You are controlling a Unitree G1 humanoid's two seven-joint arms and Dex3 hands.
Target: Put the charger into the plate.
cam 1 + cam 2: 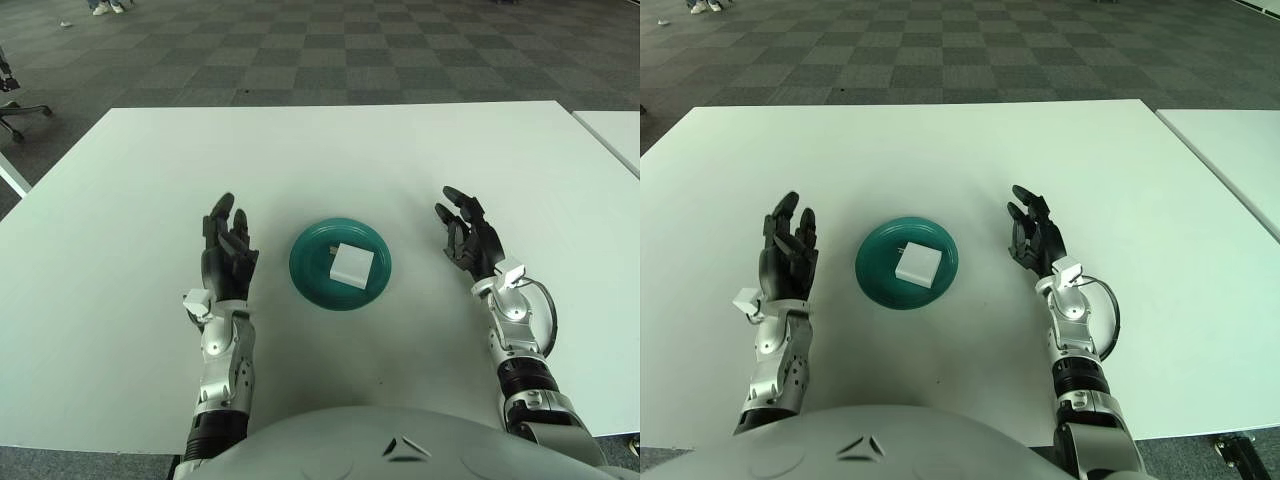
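Charger [351, 263] in plate [310, 283], between left hand [227, 256] and right hand [470, 240]

Left hand [228, 256] and right hand [470, 240] raised, fingers spread.

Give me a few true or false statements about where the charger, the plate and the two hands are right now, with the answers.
1. The charger lies inside the plate. True.
2. The left hand grips the charger. False: it is open, left of the plate, holding nothing.
3. The right hand shows right of the plate, fingers spread. True.
4. The plate is red. False: it is teal green.
5. The plate sits on the white table. True.
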